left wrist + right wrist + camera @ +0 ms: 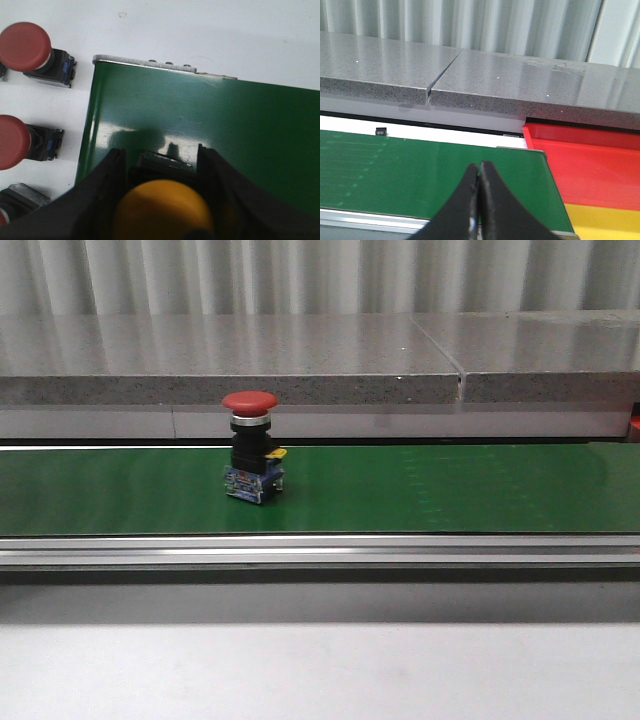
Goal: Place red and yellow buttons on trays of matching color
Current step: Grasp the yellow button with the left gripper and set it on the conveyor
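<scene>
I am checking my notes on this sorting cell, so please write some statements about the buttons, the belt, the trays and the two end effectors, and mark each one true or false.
1. A red button stands upright on the green belt. True.
2. The left end effector is empty. False: its fingers close around a yellow button, above the belt's end.
3. The right end effector is shut and holds nothing. True.
4. The red tray already holds a button. False: the part in view is bare.
5. Several red buttons lie on the white surface beside the belt's end. True.
6. The yellow tray sits far from the red one. False: they adjoin.
</scene>
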Controlling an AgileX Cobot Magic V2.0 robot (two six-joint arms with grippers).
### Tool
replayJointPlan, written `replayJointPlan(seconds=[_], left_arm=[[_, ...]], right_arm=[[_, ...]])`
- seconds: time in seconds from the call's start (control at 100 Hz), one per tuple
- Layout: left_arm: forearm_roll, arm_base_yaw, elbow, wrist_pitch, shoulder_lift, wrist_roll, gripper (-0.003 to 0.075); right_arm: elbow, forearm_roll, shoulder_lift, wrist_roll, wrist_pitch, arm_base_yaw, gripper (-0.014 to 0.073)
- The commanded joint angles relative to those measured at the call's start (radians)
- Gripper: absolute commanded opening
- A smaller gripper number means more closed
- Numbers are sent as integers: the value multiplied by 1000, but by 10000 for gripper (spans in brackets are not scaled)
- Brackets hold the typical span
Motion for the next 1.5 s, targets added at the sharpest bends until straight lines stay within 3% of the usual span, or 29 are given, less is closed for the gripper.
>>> replayJointPlan(seconds=[0.0,0.23,0.3,0.37,0.54,0.61,0.82,1.25,1.49], left_arm=[[-6,-5,-34,-32,-14,-2,-20],[13,-5,-34,-15,5,9,-14],[13,-5,-34,-6,5,39,40],[10,-5,-34,-3,5,43,162],[-13,-5,-34,9,3,43,626],[-15,-5,-34,14,3,43,718],[-15,-16,-34,11,-51,50,632],[-15,-151,-30,-41,-366,99,629],[-15,-168,103,-148,-601,99,629]], right_arm=[[-6,0,-16,-2,-77,4,-68],[-6,0,-16,-2,-77,4,-68],[-6,0,-16,-2,-77,4,-68],[-6,0,-16,-2,-77,4,-68],[-6,0,-16,-2,-77,4,-68],[-6,0,-16,-2,-77,4,-68],[-6,0,-16,-2,-77,4,-68],[-6,0,-16,-2,-77,4,-68],[-6,0,-16,-2,-79,4,-68]])
